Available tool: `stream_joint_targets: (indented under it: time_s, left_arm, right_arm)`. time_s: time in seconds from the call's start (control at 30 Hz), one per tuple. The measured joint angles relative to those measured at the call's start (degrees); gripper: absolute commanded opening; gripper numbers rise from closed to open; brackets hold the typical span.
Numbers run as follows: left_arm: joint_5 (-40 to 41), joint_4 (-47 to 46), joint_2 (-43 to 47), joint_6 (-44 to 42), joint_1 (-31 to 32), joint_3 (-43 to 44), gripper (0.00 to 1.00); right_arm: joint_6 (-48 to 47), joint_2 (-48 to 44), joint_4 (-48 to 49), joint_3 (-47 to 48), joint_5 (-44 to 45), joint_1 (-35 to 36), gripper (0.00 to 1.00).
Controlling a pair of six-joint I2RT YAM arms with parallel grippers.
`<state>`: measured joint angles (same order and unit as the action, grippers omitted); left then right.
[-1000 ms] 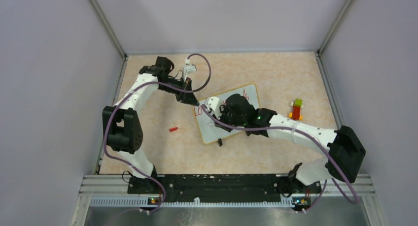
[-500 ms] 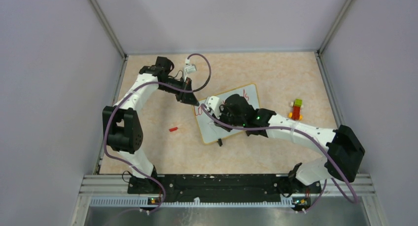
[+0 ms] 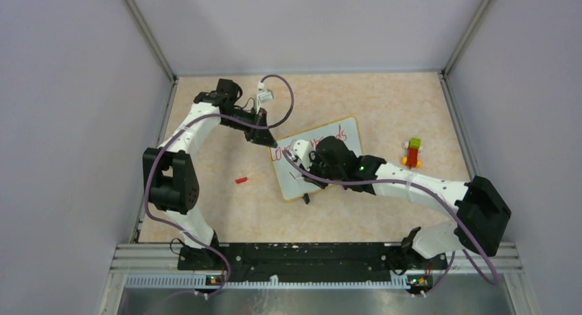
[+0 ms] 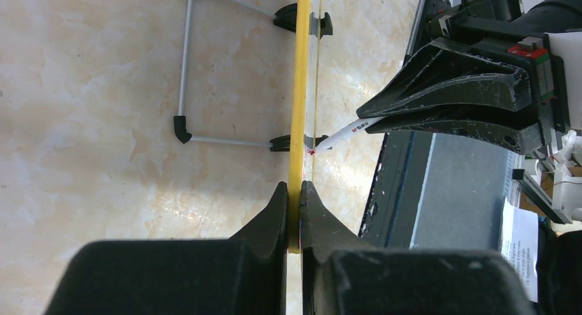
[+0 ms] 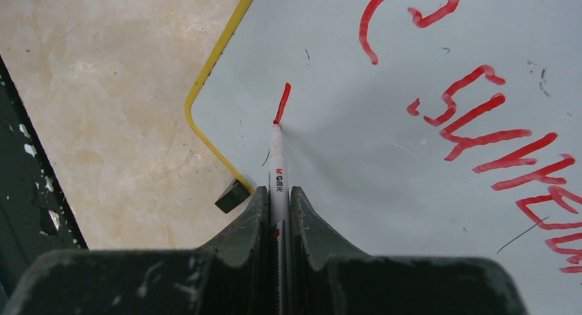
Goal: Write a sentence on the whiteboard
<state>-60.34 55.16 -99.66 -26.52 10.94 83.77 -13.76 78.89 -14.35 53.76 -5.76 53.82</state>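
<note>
1. The whiteboard (image 3: 348,131) is found near the middle of the beige marbled tabletop (image 3: 391,99), with its long sides set diagonally in the top view.
2. The left end effector (image 4: 294,191) is clamped on the board's yellow rim (image 4: 299,88) at the far-left corner. The rim is pinched edge-on between the two black fingers.
3. In the left wrist view, a thin wire frame (image 4: 183,61) is seen joined to the rim by black clips. It lies on the side away from the right arm.
4. The right end effector (image 5: 278,191) is closed tightly on a white marker (image 5: 277,160). The marker is held straight out between the fingers.
5. The marker's tip is pressed against the glossy white surface, near a rounded corner. A black clip foot (image 5: 232,195) is seen just beside that corner.
6. The sentence (image 5: 480,126) is written in red. Its first line runs along the far long side and is partly hidden by the right arm in the top view.
7. A short red stroke (image 5: 282,102) is seen right at the marker's tip. It is set apart from the first line and close to the rim.
8. A small red cap (image 3: 241,180) lies on the tabletop to the left of the board, well apart from it.
9. A small stack of blocks (image 3: 412,152), coloured green, red and orange, stands to the right of the board, apart from it.
</note>
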Motion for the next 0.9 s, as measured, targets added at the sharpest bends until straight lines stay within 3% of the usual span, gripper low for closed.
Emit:
stream_joint_targets:
  time_s: [0.9]
  left_arm:
    - [0.2,-0.7,0.0,0.0,0.0,0.0,0.0]
  right_arm:
    - [1.0,-0.1,-2.4,2.6,-1.4,-3.4,0.0]
